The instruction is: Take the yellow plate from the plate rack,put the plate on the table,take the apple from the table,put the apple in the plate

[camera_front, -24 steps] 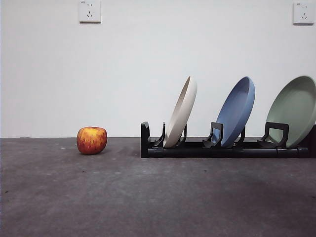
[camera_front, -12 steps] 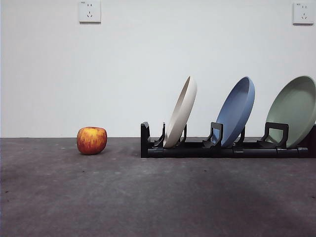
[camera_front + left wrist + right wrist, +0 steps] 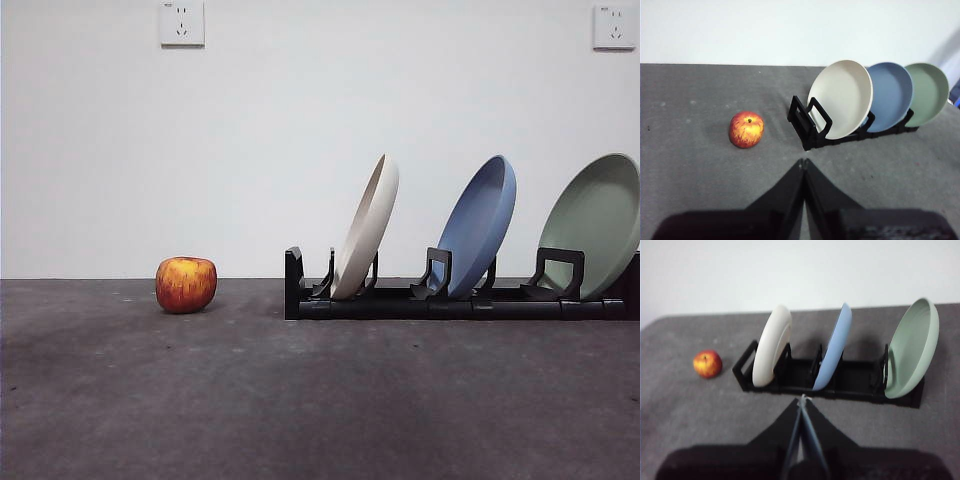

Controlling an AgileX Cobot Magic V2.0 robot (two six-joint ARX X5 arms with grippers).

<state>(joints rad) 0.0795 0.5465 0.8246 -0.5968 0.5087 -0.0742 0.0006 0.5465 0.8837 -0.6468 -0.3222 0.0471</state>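
Note:
The cream yellow plate stands tilted in the leftmost slot of the black plate rack. It also shows in the left wrist view and the right wrist view. The red and yellow apple sits on the grey table, left of the rack, and shows in the left wrist view and right wrist view. My left gripper is shut and empty, back from the apple and rack. My right gripper is shut and empty, back from the rack. Neither shows in the front view.
A blue plate stands in the middle slot and a sage-green plate in the right slot. Two wall sockets are on the white wall behind.
The things have not moved. A soft shadow on the table's near right has shifted.

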